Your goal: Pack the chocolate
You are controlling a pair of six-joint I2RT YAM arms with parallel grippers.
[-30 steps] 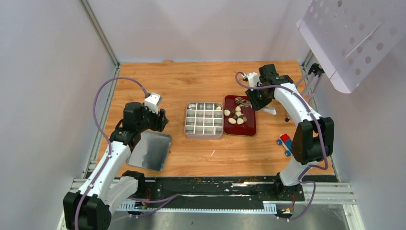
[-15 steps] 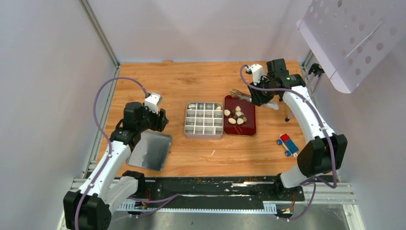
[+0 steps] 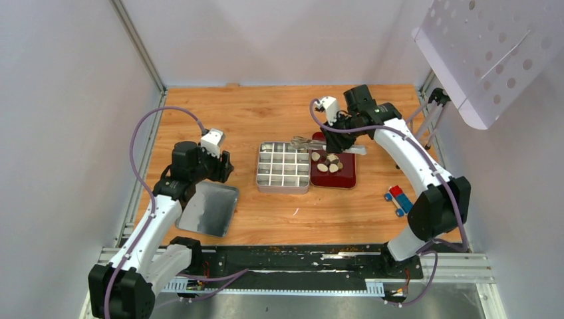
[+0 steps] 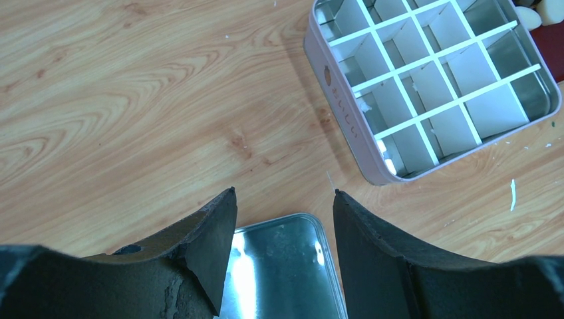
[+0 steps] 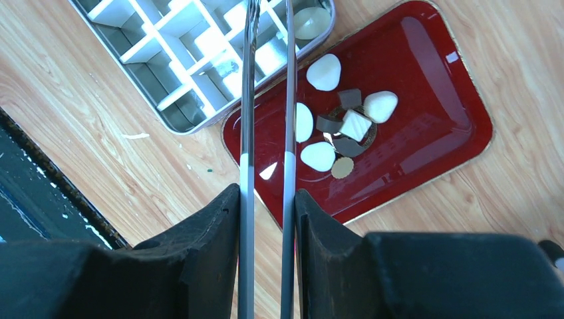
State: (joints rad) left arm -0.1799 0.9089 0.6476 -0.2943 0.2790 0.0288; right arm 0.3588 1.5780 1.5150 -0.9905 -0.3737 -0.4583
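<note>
The right tool (image 5: 266,196) clenched long metal tongs (image 5: 248,100), tips cut off at the frame's top edge. Cream and brown oval chocolate (image 5: 318,155) lay on a glossy red tray (image 5: 425,100), centre frame. The left tool (image 4: 282,199) stood released.

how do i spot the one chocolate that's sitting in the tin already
Find the grey divided tin in the middle of the wooden table, left of the red tray. In its far corner compartment beside the tray lies one cream-white oval chocolate; the other pieces all lie loose on the tray.
</note>
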